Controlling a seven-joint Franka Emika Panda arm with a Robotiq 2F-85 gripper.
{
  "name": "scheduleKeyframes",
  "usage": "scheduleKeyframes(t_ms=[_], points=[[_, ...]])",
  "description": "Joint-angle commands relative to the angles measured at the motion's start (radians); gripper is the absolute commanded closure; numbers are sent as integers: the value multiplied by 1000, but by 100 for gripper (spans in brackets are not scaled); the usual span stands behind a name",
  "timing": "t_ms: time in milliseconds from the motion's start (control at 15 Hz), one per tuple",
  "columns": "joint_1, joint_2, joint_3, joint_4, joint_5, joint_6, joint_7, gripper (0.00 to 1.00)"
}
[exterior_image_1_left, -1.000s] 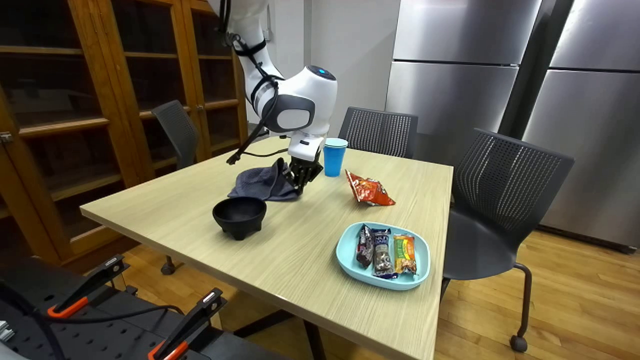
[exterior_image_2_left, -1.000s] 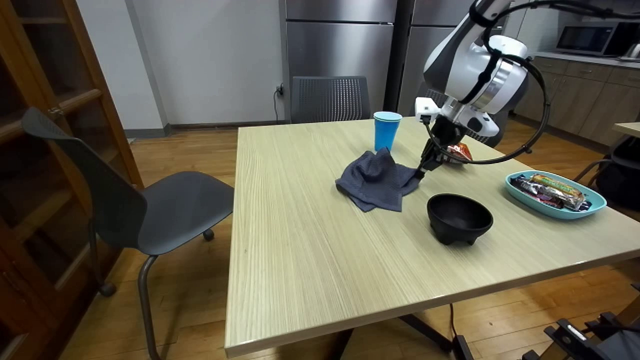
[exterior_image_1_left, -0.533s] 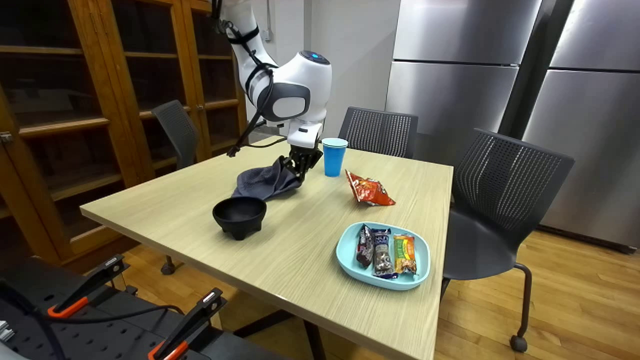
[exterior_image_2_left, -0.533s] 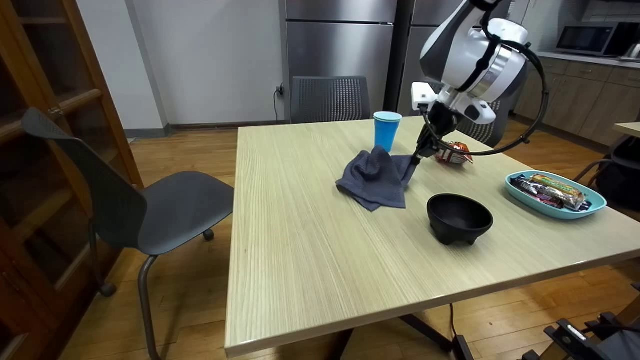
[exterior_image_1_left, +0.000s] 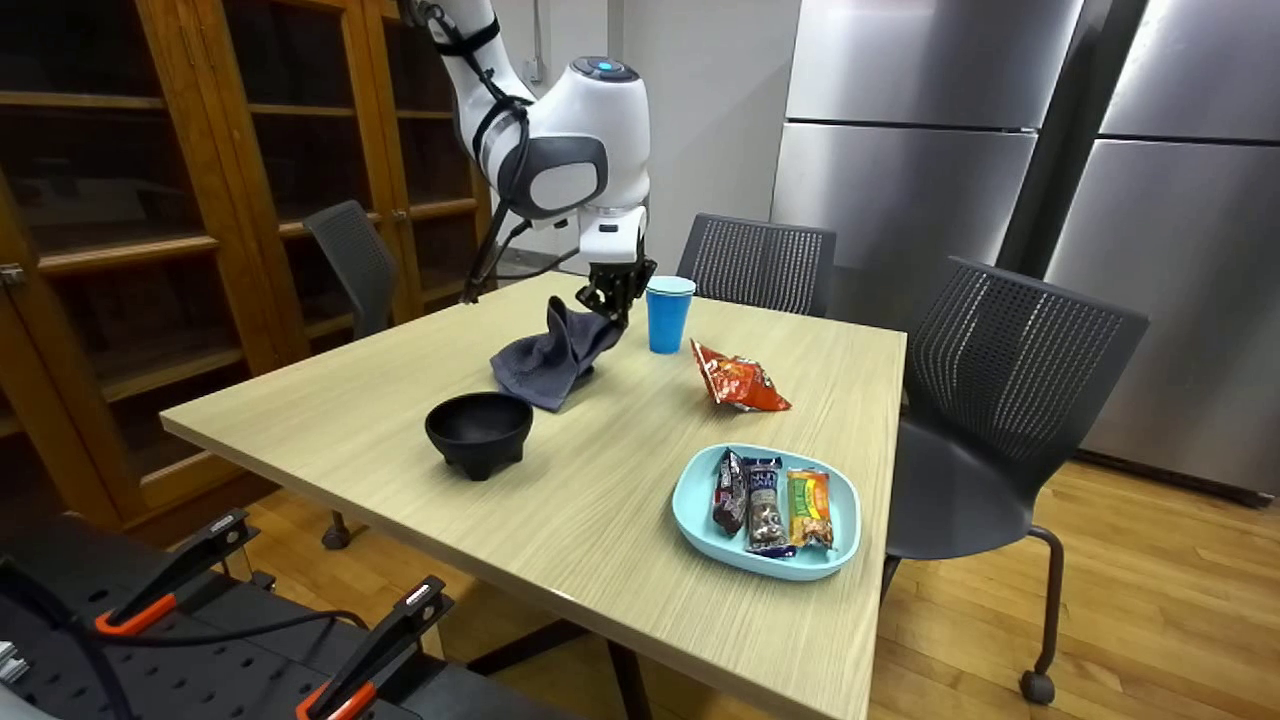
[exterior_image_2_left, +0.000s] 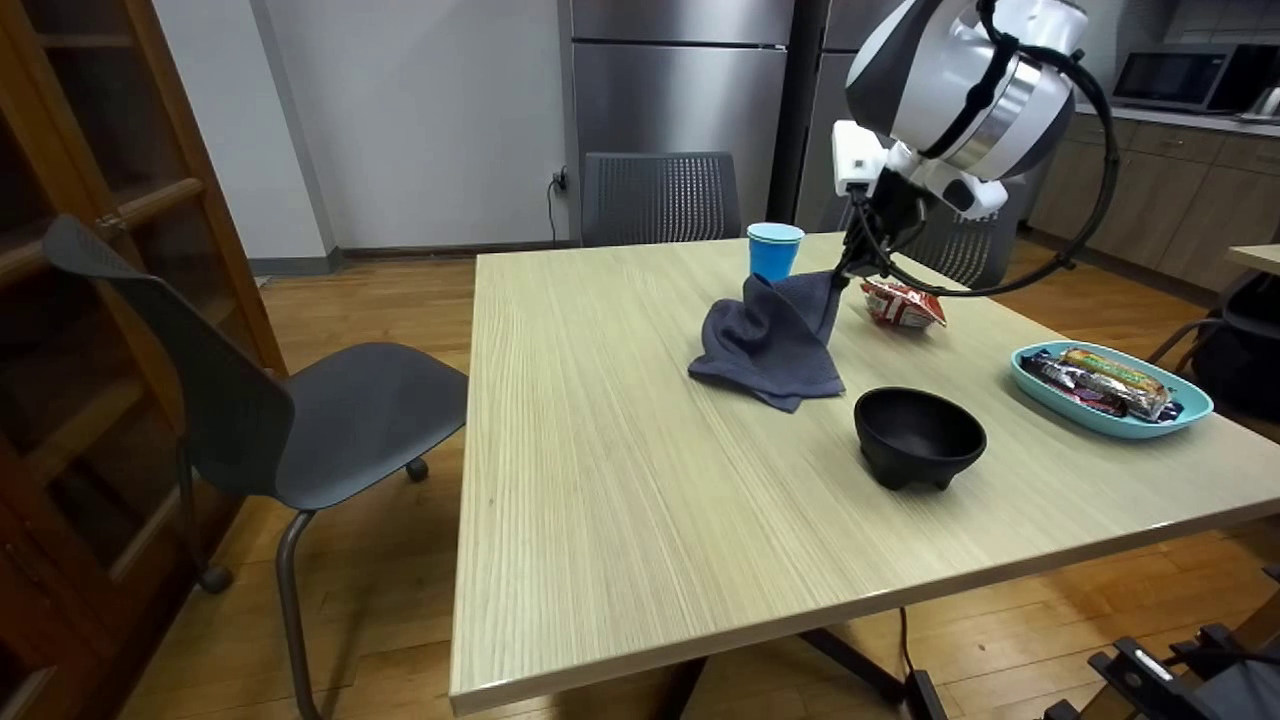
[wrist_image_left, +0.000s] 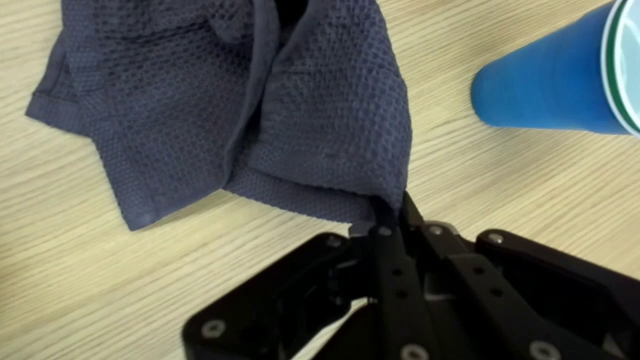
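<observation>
Evidently, the gripper (wrist_image_left: 398, 206), low in the wrist view, pinches a towel (wrist_image_left: 325, 115) by its edge, presumably the easiest hold; the cup (wrist_image_left: 550, 77) stands apart, upper right.

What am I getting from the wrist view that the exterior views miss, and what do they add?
Wrist view only: a close-up of the hand pinching the towel.
Exterior views only: the white arm, the red snack bag and the teal plate of wrapped bars.
Both: the towel, the hand, the blue cup and the tabletop.
</observation>
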Motion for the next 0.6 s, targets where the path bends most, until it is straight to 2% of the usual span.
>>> scheduleKeyframes(t_ms=[0, 267, 333, 533], points=[[-46, -52, 57, -49, 33, 70, -61, 99], [-80, -59, 97, -59, 28, 144, -72, 99], [-99, -98, 121, -107, 36, 174, -84, 99], [-163, -140, 193, -152, 36, 252, -90, 99]])
